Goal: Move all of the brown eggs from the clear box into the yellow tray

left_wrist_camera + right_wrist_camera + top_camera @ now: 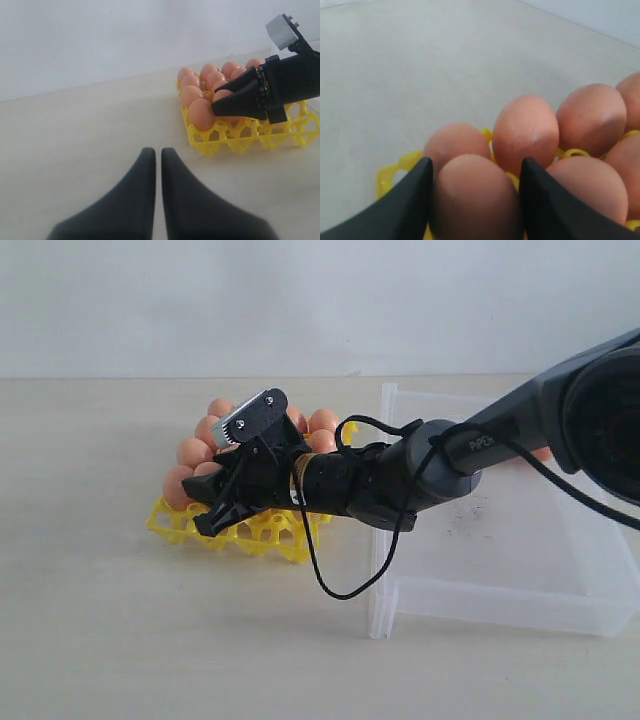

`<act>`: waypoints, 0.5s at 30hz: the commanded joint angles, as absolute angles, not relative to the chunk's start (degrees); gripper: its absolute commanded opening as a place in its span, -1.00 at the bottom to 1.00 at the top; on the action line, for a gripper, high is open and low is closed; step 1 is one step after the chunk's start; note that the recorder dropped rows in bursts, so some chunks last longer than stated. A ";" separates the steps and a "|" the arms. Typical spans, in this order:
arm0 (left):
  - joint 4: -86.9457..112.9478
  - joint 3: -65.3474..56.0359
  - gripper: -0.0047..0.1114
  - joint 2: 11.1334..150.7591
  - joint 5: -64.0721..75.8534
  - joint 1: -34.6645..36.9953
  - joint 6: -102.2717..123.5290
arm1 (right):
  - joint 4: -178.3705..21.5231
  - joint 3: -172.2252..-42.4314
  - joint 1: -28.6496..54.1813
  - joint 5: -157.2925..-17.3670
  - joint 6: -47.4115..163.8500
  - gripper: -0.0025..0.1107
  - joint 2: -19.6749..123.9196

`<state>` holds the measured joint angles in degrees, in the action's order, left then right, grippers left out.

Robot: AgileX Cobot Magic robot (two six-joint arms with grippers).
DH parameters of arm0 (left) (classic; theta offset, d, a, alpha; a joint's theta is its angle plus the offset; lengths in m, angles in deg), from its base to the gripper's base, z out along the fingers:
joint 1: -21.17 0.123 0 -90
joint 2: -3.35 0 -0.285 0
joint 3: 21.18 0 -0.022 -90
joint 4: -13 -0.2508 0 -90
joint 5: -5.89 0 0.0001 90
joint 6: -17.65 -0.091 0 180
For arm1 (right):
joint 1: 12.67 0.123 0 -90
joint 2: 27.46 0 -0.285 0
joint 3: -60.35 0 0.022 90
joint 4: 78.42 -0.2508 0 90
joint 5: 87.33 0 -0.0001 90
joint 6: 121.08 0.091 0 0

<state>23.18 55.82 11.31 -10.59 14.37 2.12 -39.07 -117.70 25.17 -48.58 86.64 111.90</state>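
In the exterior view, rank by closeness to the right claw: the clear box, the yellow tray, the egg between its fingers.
1. Brown egg, held in the right gripper.
2. Yellow tray, just beneath it.
3. Clear box, off to the right.

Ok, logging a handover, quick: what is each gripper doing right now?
Left gripper: closed, holding nothing.
Right gripper: closed on one smooth oval orange-brown egg.
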 commanded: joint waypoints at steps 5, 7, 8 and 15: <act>23.09 56.04 -0.85 11.13 -10.37 14.02 2.10 | -39.29 -117.97 25.04 -49.52 86.93 -0.51 111.98; 23.09 56.04 -0.85 11.13 -10.37 14.02 2.10 | -39.39 -117.97 25.04 -50.11 88.34 -0.10 111.98; 23.09 56.04 -0.85 11.13 -10.37 14.02 2.10 | -39.81 -117.97 25.04 -50.76 88.56 0.01 111.98; 23.09 56.04 -0.85 11.13 -10.37 14.02 2.10 | -39.97 -117.97 25.04 -57.91 91.48 0.04 108.25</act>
<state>23.18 55.82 11.31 -10.59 14.37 2.12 -39.15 -117.70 25.27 -54.48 89.49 110.69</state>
